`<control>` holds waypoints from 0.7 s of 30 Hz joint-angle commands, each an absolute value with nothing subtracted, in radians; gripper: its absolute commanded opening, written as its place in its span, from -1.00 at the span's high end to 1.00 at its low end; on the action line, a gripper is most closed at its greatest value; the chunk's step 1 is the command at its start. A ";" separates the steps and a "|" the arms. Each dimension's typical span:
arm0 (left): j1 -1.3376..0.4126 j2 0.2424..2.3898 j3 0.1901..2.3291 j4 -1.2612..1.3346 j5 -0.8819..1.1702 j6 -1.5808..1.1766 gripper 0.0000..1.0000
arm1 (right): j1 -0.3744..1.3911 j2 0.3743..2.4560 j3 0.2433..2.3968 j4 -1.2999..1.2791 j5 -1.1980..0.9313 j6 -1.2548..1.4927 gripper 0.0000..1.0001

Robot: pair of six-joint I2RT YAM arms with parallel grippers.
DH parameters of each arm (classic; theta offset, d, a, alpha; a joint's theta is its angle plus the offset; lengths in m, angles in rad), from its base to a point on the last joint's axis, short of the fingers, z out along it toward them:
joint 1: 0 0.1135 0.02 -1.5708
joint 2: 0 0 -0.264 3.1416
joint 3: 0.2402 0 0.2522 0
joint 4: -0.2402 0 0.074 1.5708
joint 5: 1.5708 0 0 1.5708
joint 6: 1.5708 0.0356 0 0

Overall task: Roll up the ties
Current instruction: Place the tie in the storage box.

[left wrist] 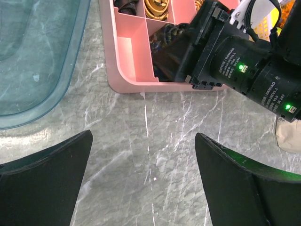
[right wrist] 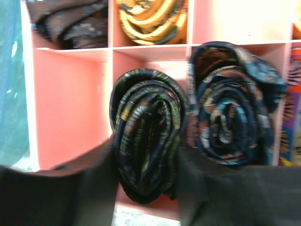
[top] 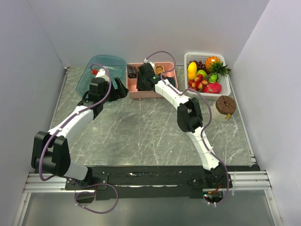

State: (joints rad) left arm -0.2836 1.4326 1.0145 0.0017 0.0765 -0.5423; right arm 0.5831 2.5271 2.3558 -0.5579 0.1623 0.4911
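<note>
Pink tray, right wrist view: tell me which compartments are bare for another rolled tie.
Bare: the near-left compartment, beside the dark rolled tie; the far compartment, right of the gold tie. Crowded: the cell holding the blue tie.

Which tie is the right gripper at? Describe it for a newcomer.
Find the pink tray at the far edge of the table, between the teal bin and the fruit basket. In its near row, the coiled tie, flanked by the right gripper, is dark with green-gold stripes, unlike the blue-and-orange coil beside it.
</note>
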 commanded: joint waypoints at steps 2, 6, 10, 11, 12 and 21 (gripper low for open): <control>-0.282 1.401 1.008 0.046 0.095 -0.543 -0.93 | 0.588 2.493 2.298 -0.537 0.140 0.465 -0.45; -0.282 1.414 1.011 0.049 0.095 -0.542 -0.93 | 0.586 2.415 2.238 -0.485 0.126 0.462 -0.71; -0.282 1.440 1.026 0.049 0.094 -0.541 -0.93 | 0.586 2.372 2.247 -0.482 0.106 0.453 -0.91; -0.282 1.451 1.034 0.051 0.094 -0.543 -0.93 | 0.584 2.361 2.241 -0.476 0.094 0.457 -0.93; -0.281 1.456 1.040 0.049 0.097 -0.543 -0.93 | 0.577 2.338 2.234 -0.471 0.083 0.462 -0.95; -0.270 1.525 1.091 0.103 0.159 -0.554 -0.85 | 0.526 2.168 2.117 -0.420 0.005 0.520 -0.99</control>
